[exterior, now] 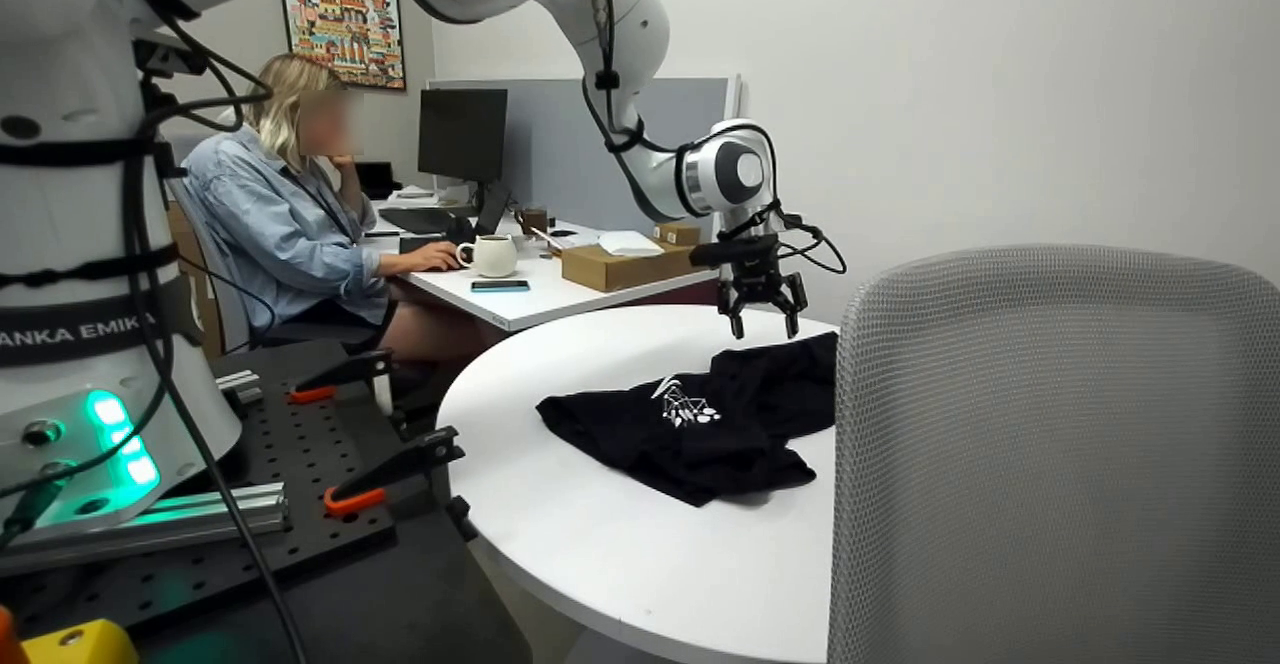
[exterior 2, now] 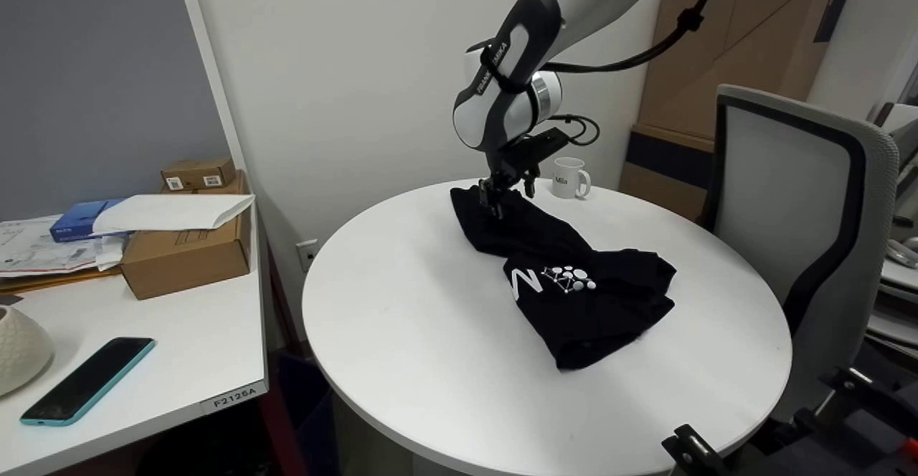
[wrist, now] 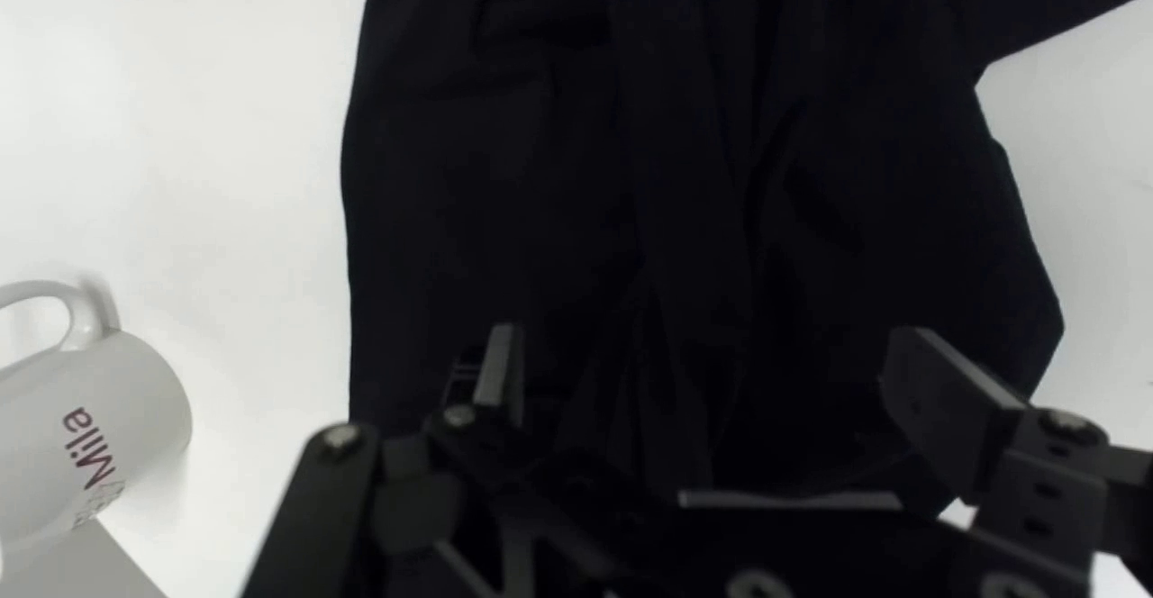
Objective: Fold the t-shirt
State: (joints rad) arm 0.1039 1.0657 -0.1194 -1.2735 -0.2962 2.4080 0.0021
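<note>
A: Task entry: how far along?

B: Shirt, one, black. Unfinished. In an exterior view I have it on the table, creased, one half far left, the other near right, narrow waist between. Print, one, white, face up on the near half. Some of the fabric may be doubled; too dark for me to tell.

A: Done, and left?

B: Done, in my judgement: at most a loose first turn, nothing squared. Left: smoothing, folding over, lining up edges.

A: Tool?

B: Gripper, one. Jaws spread wide, nothing held that I see. Position: over the far half; it does not touch the shirt.

A: Remaining stock, counted?

B: Table, one, round, white. Desk, one, left. Table mug, one, far, right of the gripper. Desk mug, one. Phone, one, near end of the desk. Large carton, one, and small carton, one, farther along, both brown. Chair at the table, one that I make out, right side. Person, one, seated at the desk.
</note>
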